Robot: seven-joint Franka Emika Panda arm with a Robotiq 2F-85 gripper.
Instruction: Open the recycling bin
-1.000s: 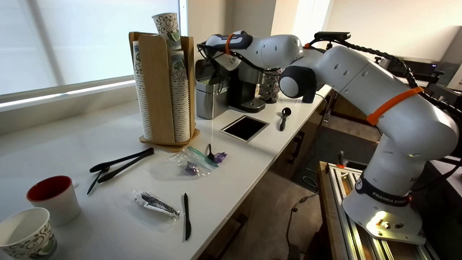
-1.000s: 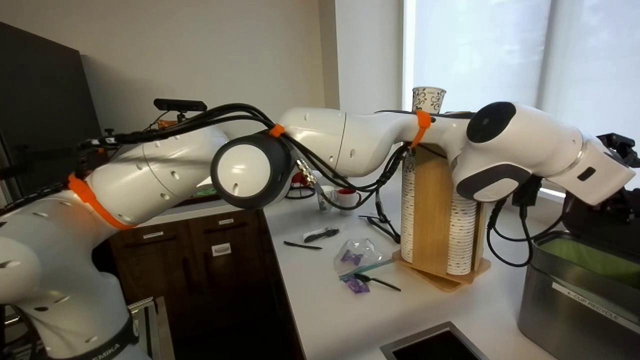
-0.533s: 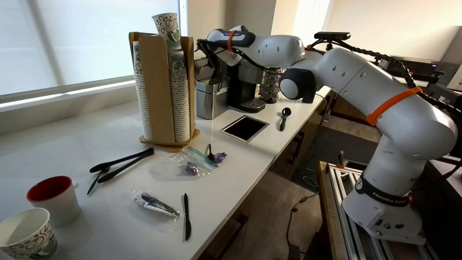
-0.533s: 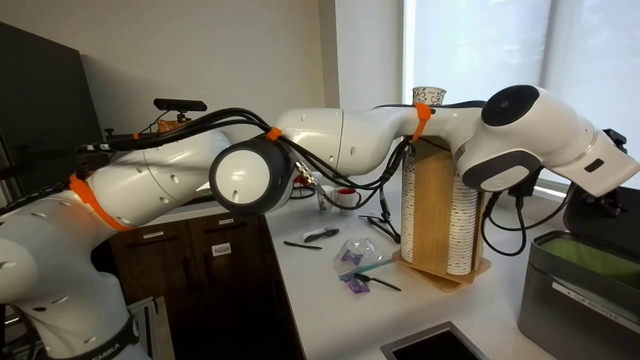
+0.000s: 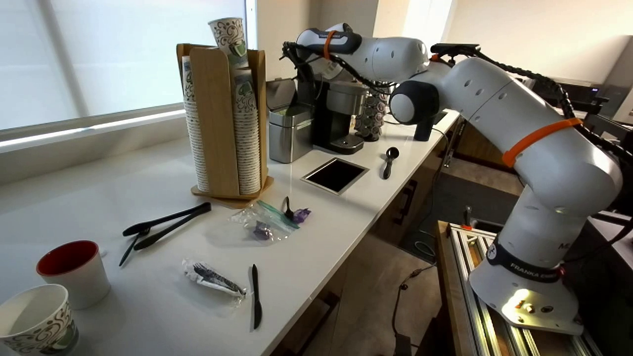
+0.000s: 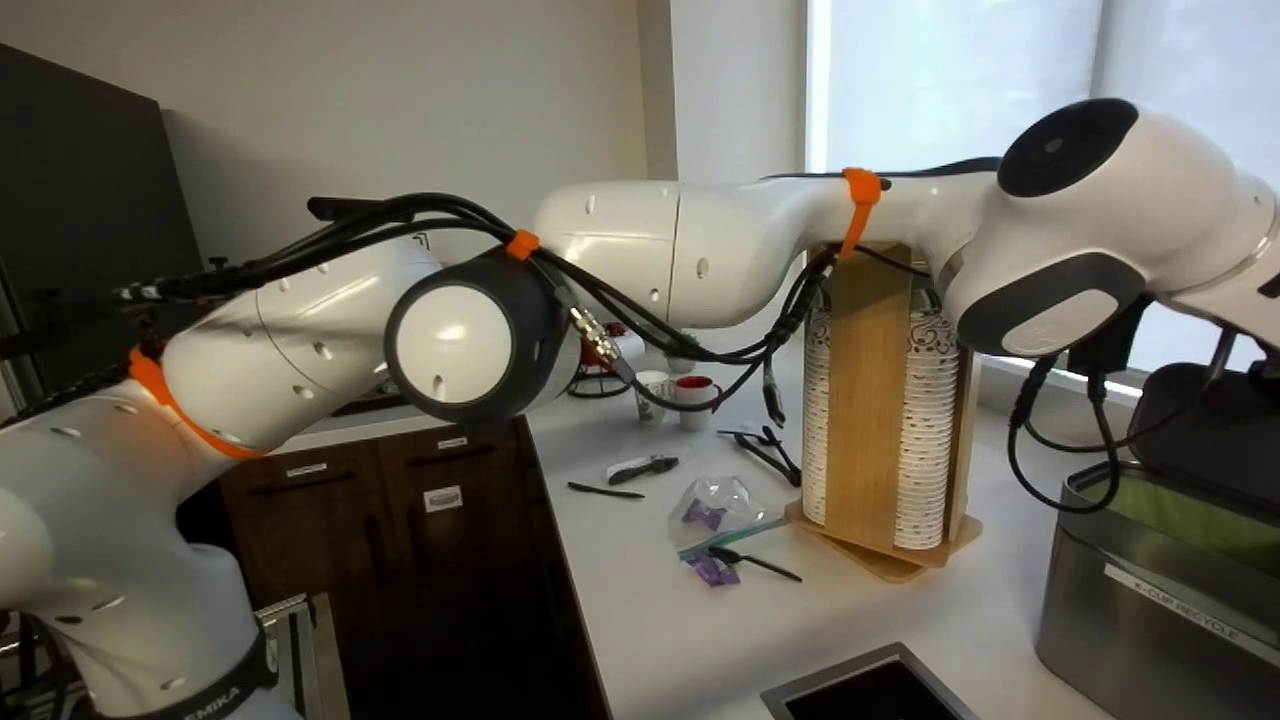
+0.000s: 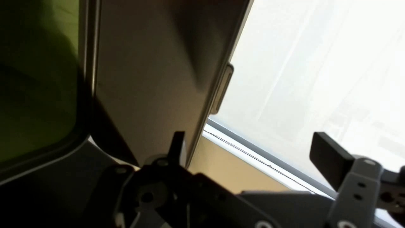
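In an exterior view, the metal recycling bin (image 6: 1130,640) stands at four o'clock on the white counter (image 6: 690,640), with a wooden cup holder (image 6: 870,420) near it toward ten o'clock. In the wrist view, the bin's raised lid (image 7: 155,76) slants at ten o'clock, its green liner (image 7: 41,120) at nine. The gripper (image 7: 252,148) has its fingers (image 7: 330,160) spread wide, at seven and four o'clock; one overlaps the lid, contact unclear.

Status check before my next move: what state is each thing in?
Bin: open, lid raised
Gripper: open
Mug: upright
Loose cup: upright
Rack: upright, stocked
Tongs: lying, spread
Knife: lying
Scoop: lying
Bag: lying, whether sealed unclear
Drawers: shut
Coffee maker: power unclear
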